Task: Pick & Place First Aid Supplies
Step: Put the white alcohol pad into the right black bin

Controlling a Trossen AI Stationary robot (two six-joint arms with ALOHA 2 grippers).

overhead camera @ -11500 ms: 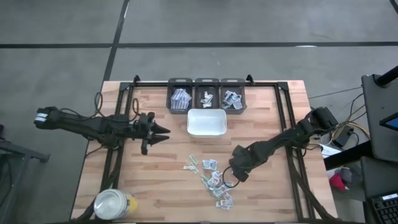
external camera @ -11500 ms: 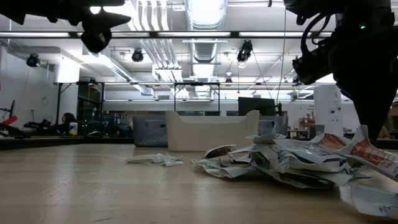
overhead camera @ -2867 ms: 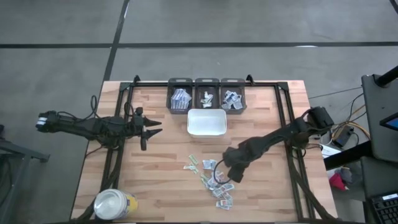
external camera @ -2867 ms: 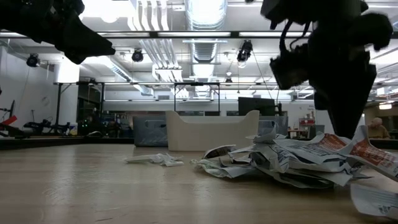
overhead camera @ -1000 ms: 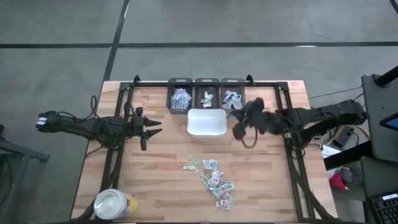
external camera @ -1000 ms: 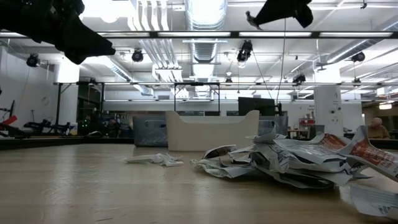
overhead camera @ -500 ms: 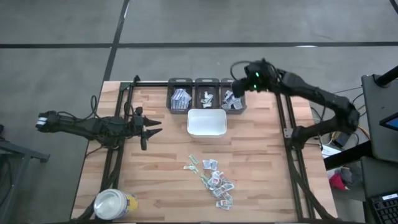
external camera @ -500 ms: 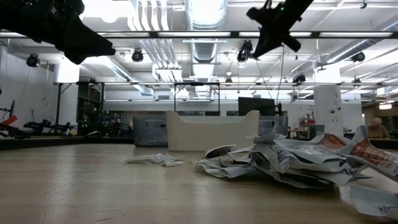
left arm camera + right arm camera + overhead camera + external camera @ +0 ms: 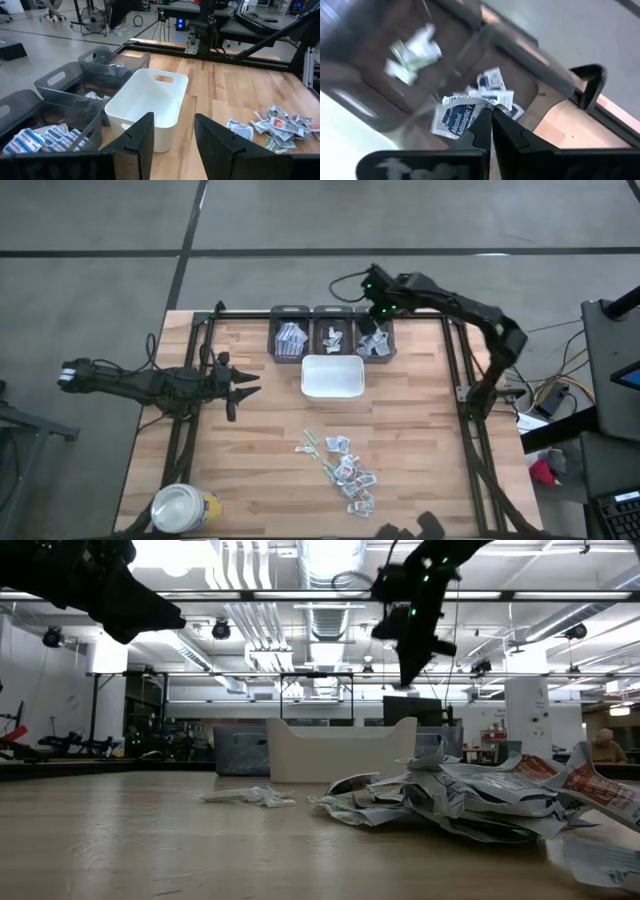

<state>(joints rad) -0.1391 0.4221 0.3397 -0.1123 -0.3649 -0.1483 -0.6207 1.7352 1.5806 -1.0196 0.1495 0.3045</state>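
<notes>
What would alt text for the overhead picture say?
The right gripper, shut on a small packet, hangs over the rightmost grey bin. The left gripper waits open beside the white tray.

Right gripper (image 9: pixel 491 116) clamped, left gripper (image 9: pixel 172 140) apart
</notes>
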